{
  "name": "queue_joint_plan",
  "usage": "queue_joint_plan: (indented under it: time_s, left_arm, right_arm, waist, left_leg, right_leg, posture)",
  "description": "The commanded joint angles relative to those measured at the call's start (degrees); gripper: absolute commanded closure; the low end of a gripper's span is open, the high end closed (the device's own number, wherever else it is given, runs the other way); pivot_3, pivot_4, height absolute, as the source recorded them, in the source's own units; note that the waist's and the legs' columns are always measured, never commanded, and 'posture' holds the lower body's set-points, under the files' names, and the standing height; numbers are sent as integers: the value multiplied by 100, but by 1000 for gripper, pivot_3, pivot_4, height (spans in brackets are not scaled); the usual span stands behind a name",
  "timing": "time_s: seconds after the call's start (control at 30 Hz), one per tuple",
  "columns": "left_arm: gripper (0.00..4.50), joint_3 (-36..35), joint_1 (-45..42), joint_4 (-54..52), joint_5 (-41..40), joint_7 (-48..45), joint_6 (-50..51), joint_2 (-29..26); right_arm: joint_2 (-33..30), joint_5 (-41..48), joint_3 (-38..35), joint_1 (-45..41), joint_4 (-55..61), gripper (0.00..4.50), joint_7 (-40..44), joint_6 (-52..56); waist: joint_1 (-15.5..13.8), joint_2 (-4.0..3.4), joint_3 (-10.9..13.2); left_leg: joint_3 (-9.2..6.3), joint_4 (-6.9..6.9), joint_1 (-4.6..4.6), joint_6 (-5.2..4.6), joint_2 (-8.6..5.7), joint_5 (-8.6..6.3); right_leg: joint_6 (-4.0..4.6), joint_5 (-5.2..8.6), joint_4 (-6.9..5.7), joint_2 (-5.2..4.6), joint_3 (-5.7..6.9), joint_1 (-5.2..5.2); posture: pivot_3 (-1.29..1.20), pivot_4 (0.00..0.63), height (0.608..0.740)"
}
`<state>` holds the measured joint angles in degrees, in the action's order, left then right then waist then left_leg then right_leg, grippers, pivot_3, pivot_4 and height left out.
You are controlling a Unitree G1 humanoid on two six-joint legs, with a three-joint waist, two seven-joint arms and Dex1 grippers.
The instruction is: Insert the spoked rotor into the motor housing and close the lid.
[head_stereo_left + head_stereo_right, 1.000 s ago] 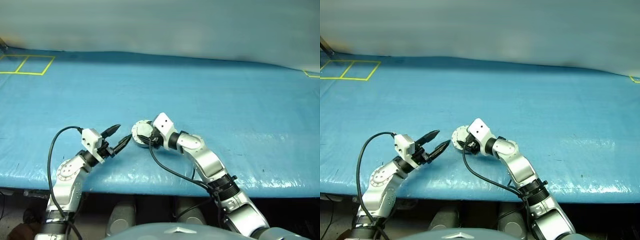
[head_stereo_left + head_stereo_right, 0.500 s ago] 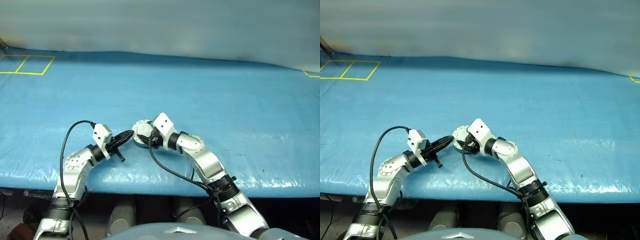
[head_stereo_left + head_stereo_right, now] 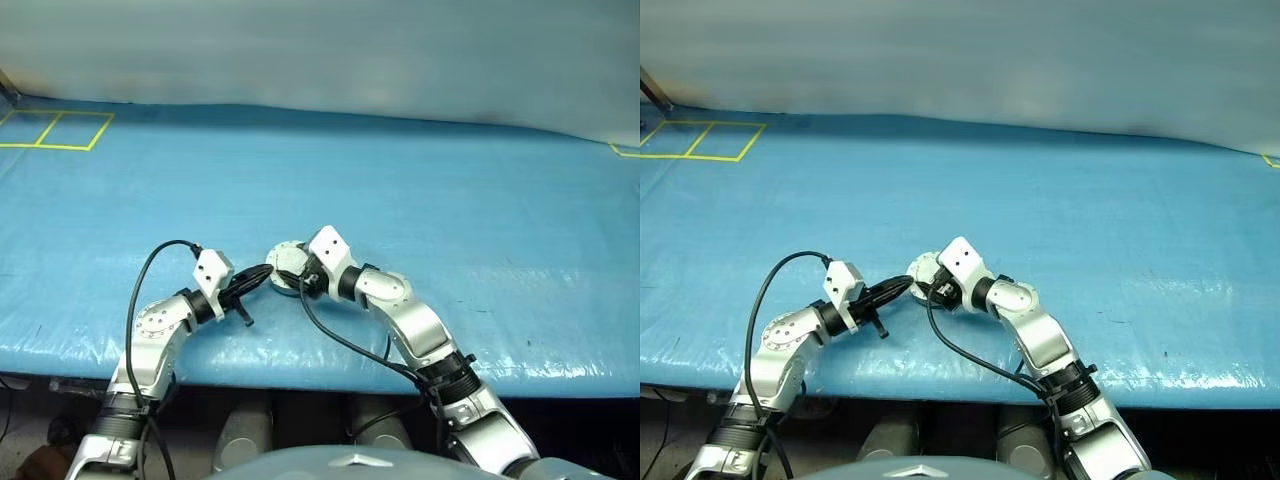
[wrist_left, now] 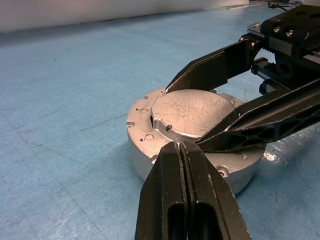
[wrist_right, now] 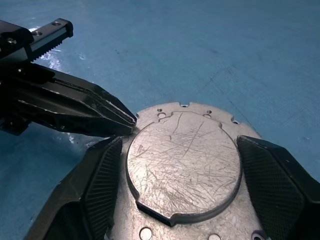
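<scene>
motor housing [image 5: 182, 172]: hard, heavy, smooth metal | right gripper [image 5: 180, 180]: being held wide around its sides | left gripper [image 4: 183, 150]: being pressed shut, empty, at its rim

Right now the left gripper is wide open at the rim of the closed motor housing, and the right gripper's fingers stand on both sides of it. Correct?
Not quite: the left gripper is shut, its tips pressed together at the motor housing's rim, as the left wrist view shows. The right gripper does straddle the housing.

One motor housing [image 4: 150, 150], closed by one scratched round lid [image 5: 182, 162], was seen on one blue mat [image 3: 450, 200], two grippers, the left gripper [image 4: 181, 146] and the right gripper [image 5: 182, 170], were counted, and two yellow-outlined squares [image 3: 55, 130] were marked.
</scene>
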<state>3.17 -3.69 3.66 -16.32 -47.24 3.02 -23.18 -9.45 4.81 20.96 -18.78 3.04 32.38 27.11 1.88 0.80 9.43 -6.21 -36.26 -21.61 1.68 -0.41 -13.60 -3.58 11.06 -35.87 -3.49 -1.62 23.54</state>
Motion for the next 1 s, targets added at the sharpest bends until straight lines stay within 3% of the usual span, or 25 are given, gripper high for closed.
queue_joint_plan:
  time_s: [0.03, 0.2, 0.3, 0.5, 0.67, 1.0]
  left_arm:
    - [4500, 150, 91, 72, 159, -1, 48, -3]
    - [4500, 151, 99, 87, 164, -3, -1, 33]
    - [4500, 150, 104, 101, 174, 9, -50, 57]
    - [4500, 172, 106, 127, 206, 20, -139, 89]
    - [4500, 182, 92, 162, 231, 30, -210, 89]
    - [4500, 179, 189, 102, 255, 71, -270, 52]
  right_arm:
    - [-7, 246, -233, 71, 433, 28, 83, -39]
    - [146, 1035, -946, 102, 1166, 28, 25, 334]
    - [466, 2033, -1915, 111, 1303, 28, -417, 1379]
    - [746, 3317, -3022, 367, 807, 28, -900, 3093]
    - [945, 3823, -3411, 414, 432, 28, -1147, 3697]
    - [1227, 4217, -3438, 325, -119, 28, -1224, 4021]
  waist:
    - [1, -1, 0]
    - [1, -3, 2]
    - [-6, -2, 1]
    - [-30, -4, 1]
    - [-14, -21, 8]
    - [-7, -23, 6]
  left_leg:
    - [0, 0, 0, 0, 0, 0]
    - [0, 0, -1, 0, 0, 0]
    - [-4, 0, -1, 0, 0, 0]
    - [-3, 5, -2, -1, 0, 0]
    - [2, 7, -2, -1, 1, 0]
    - [1, 7, -2, -3, 1, 1]
  right_leg:
    - [0, 0, -1, 0, 0, 1]
    - [0, 0, -1, 0, 0, 2]
    - [0, 0, -1, 0, 0, 1]
    - [2, 1, 0, 0, 0, 2]
    - [4, 2, -2, 0, -1, 7]
    - [3, 2, -1, 1, -1, 6]
  posture:
    - [0, 150, 740]
    - [0, 150, 740]
    - [0, 150, 740]
    - [0, 150, 740]
    - [0, 150, 740]
    - [0, 150, 740]
